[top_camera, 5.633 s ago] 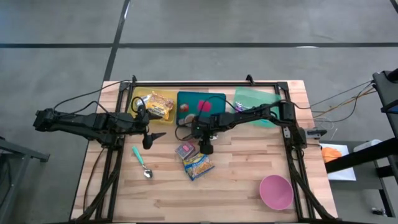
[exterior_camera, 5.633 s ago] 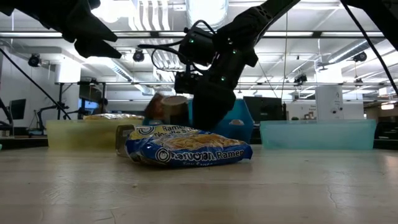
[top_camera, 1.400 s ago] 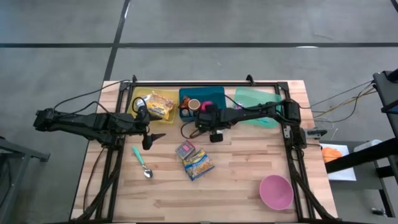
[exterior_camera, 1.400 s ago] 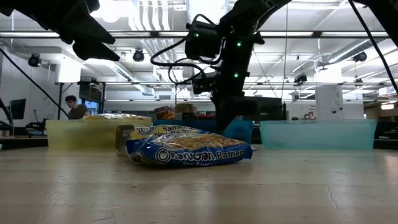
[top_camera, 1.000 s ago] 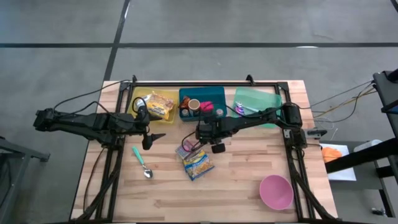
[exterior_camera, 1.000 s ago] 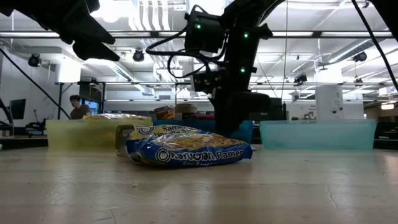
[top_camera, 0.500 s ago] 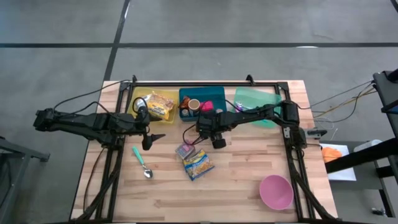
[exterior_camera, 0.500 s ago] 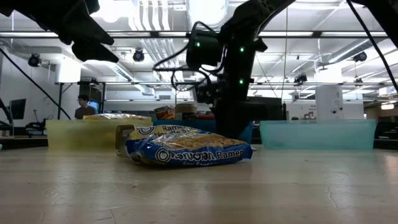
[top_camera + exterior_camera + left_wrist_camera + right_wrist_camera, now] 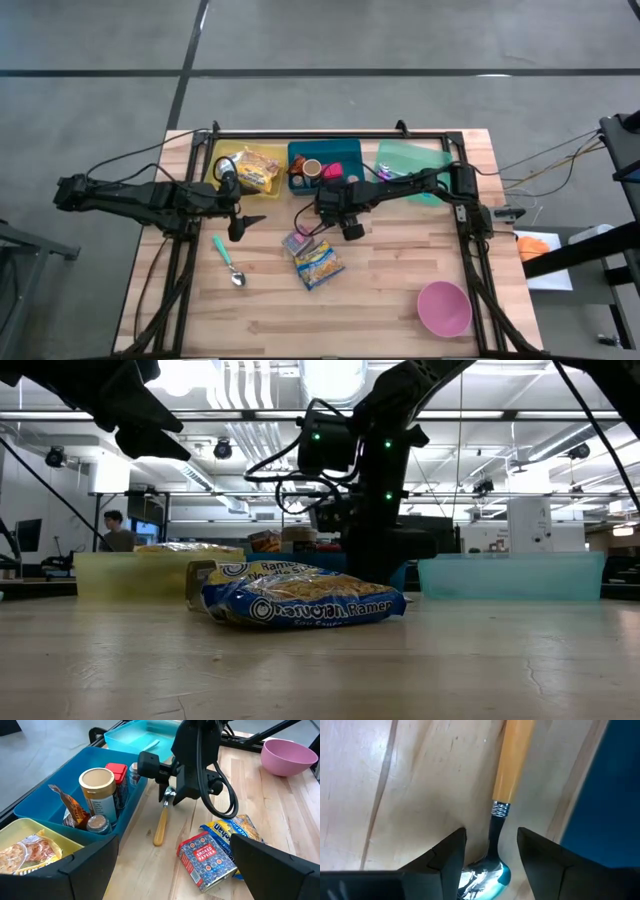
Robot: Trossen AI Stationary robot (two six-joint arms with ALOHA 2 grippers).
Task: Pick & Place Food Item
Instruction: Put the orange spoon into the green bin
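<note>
Pink bowl (image 9: 444, 308): set upright at the near right corner of the table (image 9: 400, 275), well apart from all other items.
Ramen packet (image 9: 319, 265): laid flat on the table near its middle, clear of both grippers.
Small box (image 9: 297, 241): laid flat, touching the far left edge of the ramen packet.
Teal spoon (image 9: 228, 261): laid on the table to the left of the packet and the box.
Left gripper (image 9: 250, 222): held above the table near the yellow bin; its jaws are spread wide, with nothing between them.
Right gripper (image 9: 491, 844): pointed down at the table just in front of the blue bin; its fingers (image 9: 447, 855) are set apart astride the metal neck of the utensil, with a gap visible on each side.
Wooden-handled utensil (image 9: 160, 825): laid on the table just beside the near wall of the blue bin.
Yellow bin (image 9: 222, 155): placed at the far edge, left; a food packet (image 9: 258, 168) is contained.
Blue bin (image 9: 348, 152): placed at the far edge, centre; a tan-lidded jar (image 9: 97, 782) and a red-capped container (image 9: 116, 770) are contained.
Green bin (image 9: 415, 158): placed at the far edge, right.
Person (image 9: 118, 535): seen in the room beyond the table.
</note>
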